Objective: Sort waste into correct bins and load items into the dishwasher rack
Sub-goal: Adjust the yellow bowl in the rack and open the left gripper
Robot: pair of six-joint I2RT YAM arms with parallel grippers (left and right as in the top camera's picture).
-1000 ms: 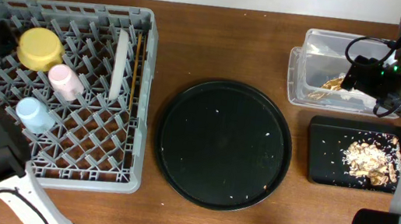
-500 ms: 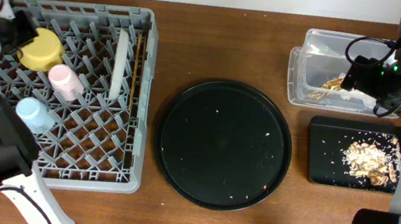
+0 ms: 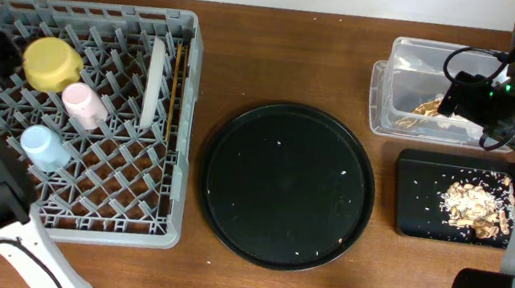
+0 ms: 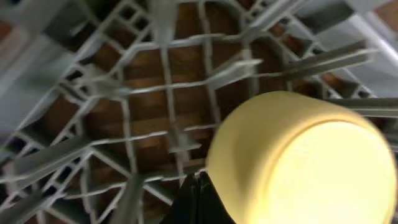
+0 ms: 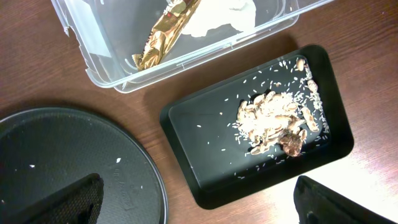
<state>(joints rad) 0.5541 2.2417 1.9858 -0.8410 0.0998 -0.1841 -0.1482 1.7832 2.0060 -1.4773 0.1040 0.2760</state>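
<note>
Overhead top-down, wrist views close, sharing rack (image 3: 104, 230)

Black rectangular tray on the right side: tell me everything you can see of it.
The black tray is a shallow rectangle with rounded corners and a raised rim, glossy like plastic. It lies flat on the wooden table, right of the round black tray and near the clear tub, seemingly touching neither. A pile of beige food scraps sits toward one end, with small white grains scattered across its floor. Nothing grips it.
</note>
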